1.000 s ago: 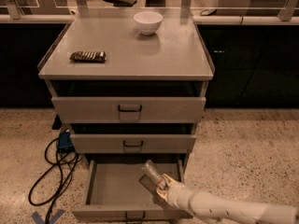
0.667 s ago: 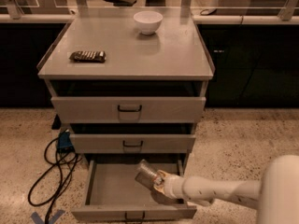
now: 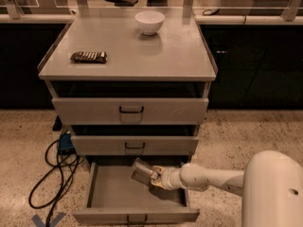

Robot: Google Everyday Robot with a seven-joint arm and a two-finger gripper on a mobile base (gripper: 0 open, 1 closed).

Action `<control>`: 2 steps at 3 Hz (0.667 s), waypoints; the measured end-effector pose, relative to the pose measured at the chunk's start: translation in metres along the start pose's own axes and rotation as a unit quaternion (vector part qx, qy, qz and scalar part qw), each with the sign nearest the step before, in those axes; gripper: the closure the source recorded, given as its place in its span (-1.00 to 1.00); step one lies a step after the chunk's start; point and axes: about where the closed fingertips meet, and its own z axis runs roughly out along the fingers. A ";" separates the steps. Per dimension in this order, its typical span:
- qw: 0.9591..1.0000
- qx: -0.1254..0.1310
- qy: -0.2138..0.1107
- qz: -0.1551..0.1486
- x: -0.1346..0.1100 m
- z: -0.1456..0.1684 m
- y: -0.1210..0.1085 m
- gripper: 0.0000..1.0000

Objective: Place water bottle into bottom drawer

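The bottom drawer of the grey cabinet stands pulled open, a wide shallow tray with a small dark handle on its front. My white arm reaches in from the lower right, over the drawer's right side. My gripper is shut on the water bottle, a small clear crinkly bottle. It holds the bottle tilted, just above the drawer floor, right of the middle. The bottle's end points up and to the left, toward the back of the drawer.
The middle drawer and top drawer are pushed in above. A white bowl and a dark flat packet lie on the cabinet top. Black cables and a blue box lie on the floor at the left.
My arm has swung left and further into the drawer, carrying the bottle from the front right toward the middle. The arm's white upper part now fills the lower right corner.
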 end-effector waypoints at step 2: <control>0.998 -0.005 0.034 0.046 0.053 0.015 0.009 1.00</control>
